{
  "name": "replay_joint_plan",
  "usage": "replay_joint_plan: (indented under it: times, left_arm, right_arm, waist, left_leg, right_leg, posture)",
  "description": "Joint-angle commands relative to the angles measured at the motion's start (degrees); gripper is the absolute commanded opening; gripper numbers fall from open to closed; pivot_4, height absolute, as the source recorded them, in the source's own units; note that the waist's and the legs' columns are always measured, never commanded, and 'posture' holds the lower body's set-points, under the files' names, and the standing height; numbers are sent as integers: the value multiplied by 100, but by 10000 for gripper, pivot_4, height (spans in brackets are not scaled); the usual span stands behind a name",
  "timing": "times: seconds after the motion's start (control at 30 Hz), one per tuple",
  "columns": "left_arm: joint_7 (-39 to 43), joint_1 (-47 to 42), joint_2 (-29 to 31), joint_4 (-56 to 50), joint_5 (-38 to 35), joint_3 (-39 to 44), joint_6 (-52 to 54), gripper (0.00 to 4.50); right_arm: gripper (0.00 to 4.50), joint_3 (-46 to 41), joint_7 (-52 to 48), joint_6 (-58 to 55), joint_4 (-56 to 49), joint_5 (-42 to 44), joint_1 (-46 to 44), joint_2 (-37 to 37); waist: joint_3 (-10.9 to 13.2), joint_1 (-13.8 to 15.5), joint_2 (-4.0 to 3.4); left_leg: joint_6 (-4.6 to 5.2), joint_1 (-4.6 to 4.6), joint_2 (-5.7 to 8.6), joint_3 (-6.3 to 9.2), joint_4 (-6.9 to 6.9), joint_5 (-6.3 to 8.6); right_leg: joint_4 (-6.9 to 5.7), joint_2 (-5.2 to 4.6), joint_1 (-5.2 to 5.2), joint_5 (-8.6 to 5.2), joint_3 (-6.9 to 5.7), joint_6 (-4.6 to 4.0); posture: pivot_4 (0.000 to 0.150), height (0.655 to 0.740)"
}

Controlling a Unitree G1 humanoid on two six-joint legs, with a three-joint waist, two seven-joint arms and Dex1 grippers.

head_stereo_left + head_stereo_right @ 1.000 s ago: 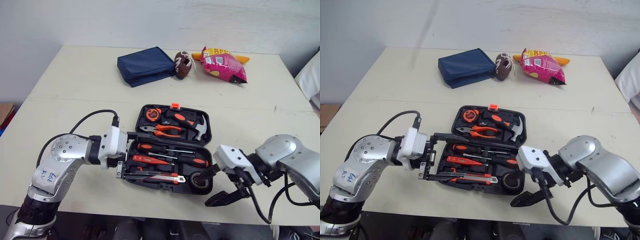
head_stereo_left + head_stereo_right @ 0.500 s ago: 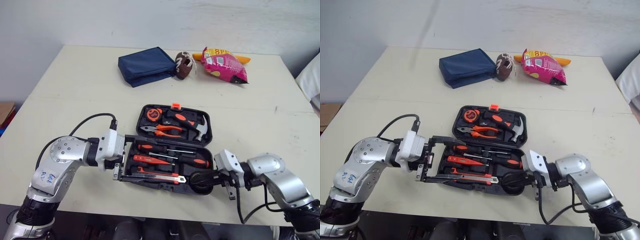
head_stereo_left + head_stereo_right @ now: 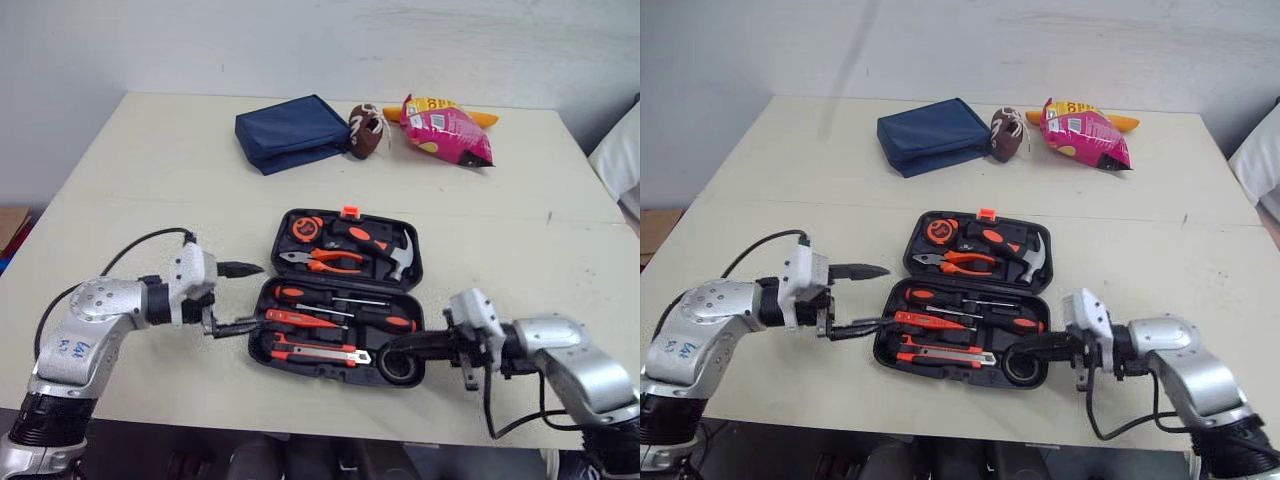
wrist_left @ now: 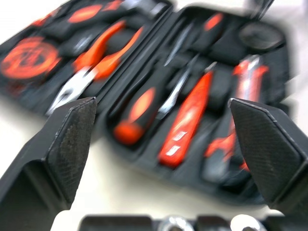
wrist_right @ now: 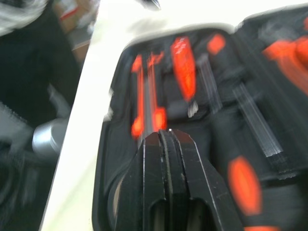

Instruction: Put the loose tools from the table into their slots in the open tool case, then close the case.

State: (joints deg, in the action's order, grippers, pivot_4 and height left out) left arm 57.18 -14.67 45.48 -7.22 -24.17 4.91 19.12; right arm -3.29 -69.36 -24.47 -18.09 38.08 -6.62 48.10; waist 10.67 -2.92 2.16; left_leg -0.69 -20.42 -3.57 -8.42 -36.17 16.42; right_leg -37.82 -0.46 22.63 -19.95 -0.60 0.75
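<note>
The black tool case (image 3: 412, 270) lies open in the middle of the table. Its far half holds a tape measure (image 3: 305, 228), pliers (image 3: 325, 262) and a hammer (image 3: 395, 255). Its near half holds screwdrivers (image 3: 330, 320), a utility knife (image 3: 315, 352) and a black tape roll (image 3: 400, 367). My left gripper (image 3: 256, 295) stands open just off the case's left edge, nothing between its fingers (image 4: 62, 139). My right gripper (image 3: 388, 345) is shut and empty, lying level with its tips over the tape roll at the case's near right corner; its fingers (image 5: 168, 163) are pressed together.
At the far side of the table lie a navy pouch (image 3: 290, 130), a small brown football toy (image 3: 366, 130) and a pink snack bag (image 3: 445, 130). The table's front edge (image 3: 300, 425) runs under both arms.
My left gripper has pulled back left, off the case's left edge. My right gripper has shut and swung up level, its tips now over the tape roll.
</note>
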Motion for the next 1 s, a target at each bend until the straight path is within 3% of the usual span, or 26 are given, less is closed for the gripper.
replay_joint_plan:
  times: [0.03, 0.23, 0.5, 0.7, 1.0]
  left_arm:
    - [-354, -335, -37, 403, 134, 185, 170, 28587]
    - [-633, -876, -253, 1308, 625, -278, 415, 1399]
    - [-325, -1458, -857, 2236, 905, -778, 252, 537]
    - [-66, -1367, -1015, 1938, 910, -1040, 349, 537]
    - [-574, -1261, -1478, 1852, 1129, -1089, 166, 537]
  right_arm:
    - [0, -589, 297, -298, 48, 124, -102, 263]
    - [0, -52, 396, 688, 1330, -1443, -271, 536]
    - [0, 624, 567, 536, 1795, -1909, -935, -79]
    - [0, 881, 743, 255, 1835, -2043, -1274, -439]
    - [0, 938, 923, 366, 2126, -2339, -1660, -774]
  waist:
    - [0, 2, 0]
    - [0, 34, 1]
    - [3, -15, -3]
    - [3, -17, -4]
    - [3, -17, -5]
  left_leg:
    - [3, 0, 0, 0, 1, 2]
    - [-5, -4, 3, -8, 1, -2]
    - [-21, -19, -2, -21, -8, -11]
    - [-24, -18, -2, -21, -8, -13]
    - [-25, -13, -3, -21, -17, -17]
  right_leg:
    - [0, 0, 1, 0, 0, 0]
    - [9, -2, 3, 0, 0, 0]
    - [-4, 1, 26, 0, 1, 1]
    - [-9, 0, 26, -1, 1, 1]
    - [-22, -1, 24, 0, 2, -1]
  posture:
    - [1500, 7400]
    - [1500, 7400]
    - [1500, 7400]
    - [1500, 7400]
    - [1500, 7400]
